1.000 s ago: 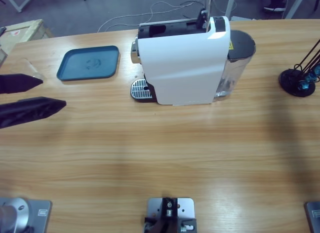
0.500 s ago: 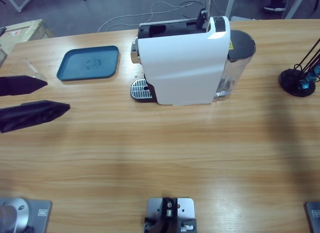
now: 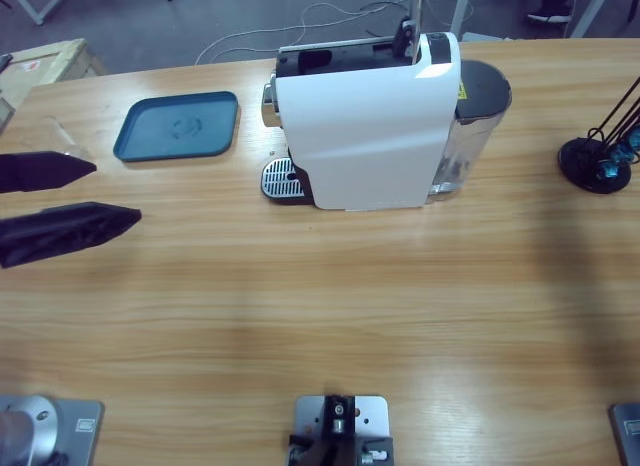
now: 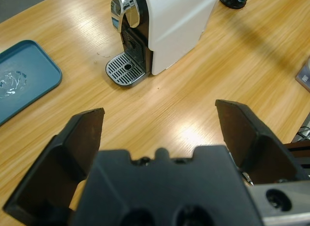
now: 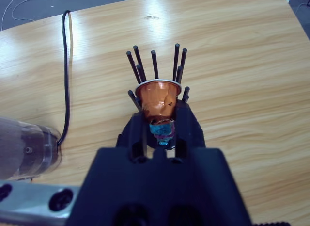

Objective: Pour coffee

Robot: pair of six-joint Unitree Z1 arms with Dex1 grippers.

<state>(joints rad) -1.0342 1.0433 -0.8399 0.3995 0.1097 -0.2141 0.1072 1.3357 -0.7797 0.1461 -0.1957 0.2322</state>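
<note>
Hovering low over the long wooden table [image 3: 330, 306] at its left end, the left claw [image 3: 118, 191] is wide open with nothing between its two black jaws, both pointing right toward the middle of the table. In the left wrist view the left claw [image 4: 160, 114] looks across bare wood at the machine, well apart from it.

A faint clear glass [image 3: 58, 136] stands at the table's left edge, just beyond the farther jaw and apart from it. Cannot tell whether it holds any coffee; no liquid can be made out in any view.

The white and black capsule coffee machine [image 3: 370, 126] stands upright at the table's far middle, chrome spout facing left. Its round grey slotted drip grate [image 3: 280, 178] is at its foot with nothing on it. The dark blue rounded-rectangle plastic tray [image 3: 178, 126] lies flat between the glass and the machine, touching neither.

A black round-based capsule stand with thin upright rods [image 3: 598, 158] is at the table's right edge, well apart from the machine.

The right claw [image 5: 161, 138] shows only in its own wrist view, pointed close at that stand; cannot tell whether it is open or closed. A small orange-red foil capsule [image 5: 158, 97] sits among the rods, a blue capsule [image 5: 162, 129] just below it. A thin black cable [image 5: 66, 66] runs across the wood beside the stand.
</note>
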